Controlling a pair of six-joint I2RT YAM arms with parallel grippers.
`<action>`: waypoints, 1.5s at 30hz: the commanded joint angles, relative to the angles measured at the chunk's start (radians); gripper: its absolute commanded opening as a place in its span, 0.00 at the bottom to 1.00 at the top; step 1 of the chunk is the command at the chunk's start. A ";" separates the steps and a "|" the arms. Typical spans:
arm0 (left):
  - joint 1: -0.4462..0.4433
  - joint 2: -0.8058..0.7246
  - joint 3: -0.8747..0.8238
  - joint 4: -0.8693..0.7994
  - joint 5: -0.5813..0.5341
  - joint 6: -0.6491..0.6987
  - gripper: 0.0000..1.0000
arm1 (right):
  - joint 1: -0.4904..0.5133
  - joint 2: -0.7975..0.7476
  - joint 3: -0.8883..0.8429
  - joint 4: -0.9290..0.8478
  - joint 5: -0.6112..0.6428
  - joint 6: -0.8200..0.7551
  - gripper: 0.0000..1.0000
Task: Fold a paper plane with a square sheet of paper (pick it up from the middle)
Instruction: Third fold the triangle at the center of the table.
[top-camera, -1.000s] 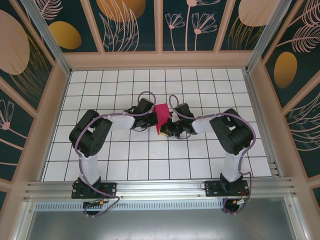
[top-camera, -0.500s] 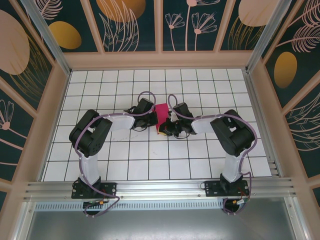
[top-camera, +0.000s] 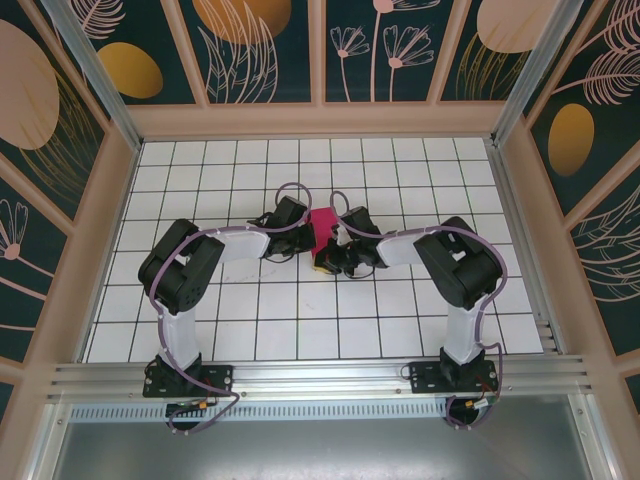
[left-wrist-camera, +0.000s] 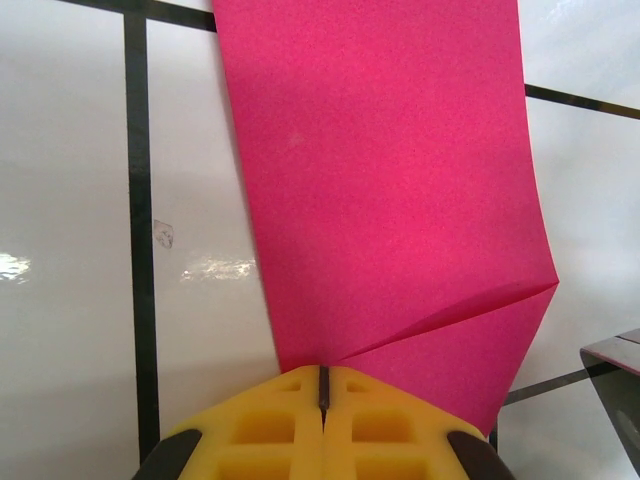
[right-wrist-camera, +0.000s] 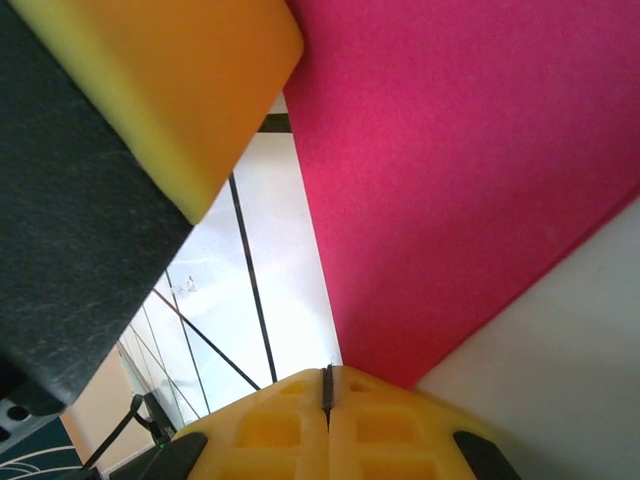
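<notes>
Table (top-camera: 200, 330) w/ white tiles & dark grid lines lies under both arms, and the square sheet of paper (left-wrist-camera: 380, 180), magenta-pink, sits approx mid-table between the two sets of jaws, spreading fwd from each. Left gripper (left-wrist-camera: 322, 385) has its yellow pads (left-wrist-camera: 270, 430) pressed together on the sheet's near edge, w/ a diagonal crease (left-wrist-camera: 450, 312) running off to the right just ahead of the tips; right gripper (right-wrist-camera: 327, 385) is likewise clamped, pads together on a corner of the sheet, w/ the left gripper's yellow finger up and to the left of its jaws
</notes>
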 joint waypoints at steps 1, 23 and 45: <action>0.015 0.046 -0.028 -0.099 -0.088 0.008 0.00 | 0.006 0.007 0.034 -0.067 0.016 -0.028 0.00; 0.015 0.044 -0.008 -0.107 -0.086 0.020 0.00 | -0.123 0.017 0.100 -0.095 0.044 -0.102 0.00; -0.007 -0.247 -0.270 0.296 0.192 -0.187 0.14 | -0.108 0.049 0.059 -0.115 0.114 0.015 0.00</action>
